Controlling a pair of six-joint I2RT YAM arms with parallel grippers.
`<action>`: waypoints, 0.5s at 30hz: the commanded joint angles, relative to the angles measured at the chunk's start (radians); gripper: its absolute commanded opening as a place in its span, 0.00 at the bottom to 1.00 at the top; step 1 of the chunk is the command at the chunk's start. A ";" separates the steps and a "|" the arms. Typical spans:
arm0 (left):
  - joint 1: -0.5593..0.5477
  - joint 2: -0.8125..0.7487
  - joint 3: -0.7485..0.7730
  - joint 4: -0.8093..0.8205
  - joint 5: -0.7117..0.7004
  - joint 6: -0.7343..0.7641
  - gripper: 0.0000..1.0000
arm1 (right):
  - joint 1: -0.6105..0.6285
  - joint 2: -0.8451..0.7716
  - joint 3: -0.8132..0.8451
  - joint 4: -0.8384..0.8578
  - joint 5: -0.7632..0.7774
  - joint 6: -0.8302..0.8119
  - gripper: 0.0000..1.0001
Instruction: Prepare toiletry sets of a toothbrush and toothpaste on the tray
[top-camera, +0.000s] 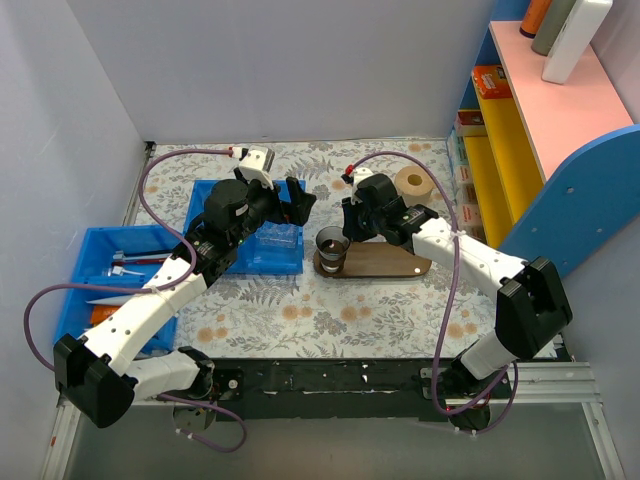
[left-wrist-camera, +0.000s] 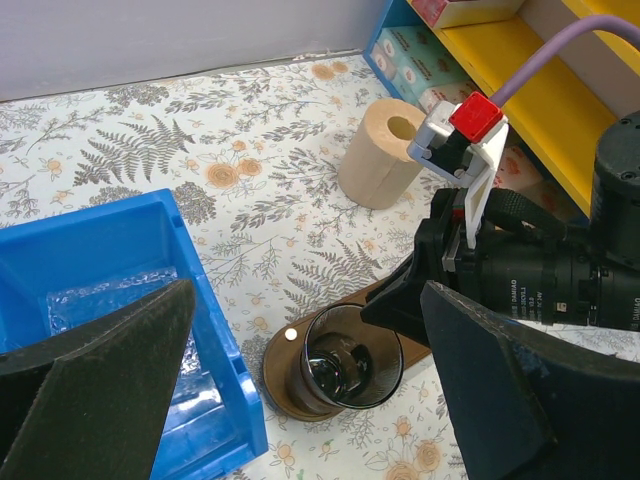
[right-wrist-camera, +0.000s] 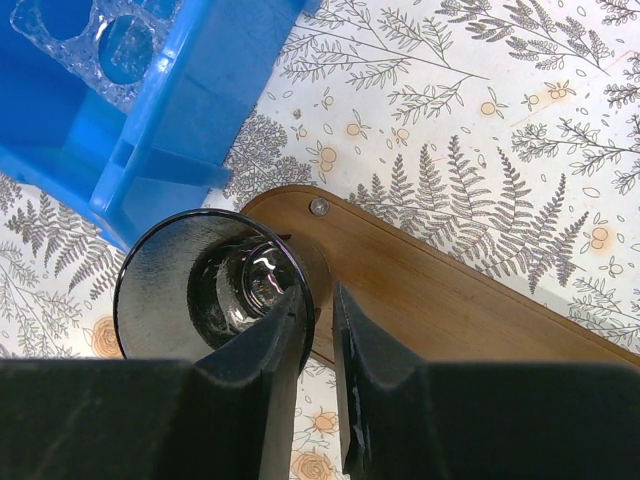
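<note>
Wooden tray (top-camera: 385, 266) lying mid-table, long axis running left to right. Dark cup (top-camera: 332, 244) standing upright on its left end, which we are reading as holder for a set. Right gripper (right-wrist-camera: 320, 300) straddling cup's rim, jaws nearly together; we are unable to tell whether wall is pinched or merely flanked. Left gripper (left-wrist-camera: 308, 300) hovering wide apart and empty near bin (top-camera: 280, 267), we are judging, to stand clear of right arm. Toothpaste: we are finding what looks like a white tube of it in far-left bin.
</note>
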 joint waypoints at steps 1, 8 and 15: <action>0.004 -0.018 0.001 0.005 -0.050 0.004 0.98 | -0.001 0.000 0.026 0.007 0.000 -0.014 0.27; 0.068 -0.041 0.003 -0.027 -0.092 -0.019 0.98 | -0.001 -0.026 0.023 0.035 -0.038 -0.010 0.47; 0.186 -0.127 -0.051 -0.130 -0.108 -0.067 0.98 | -0.004 -0.061 0.026 0.044 -0.038 -0.010 0.55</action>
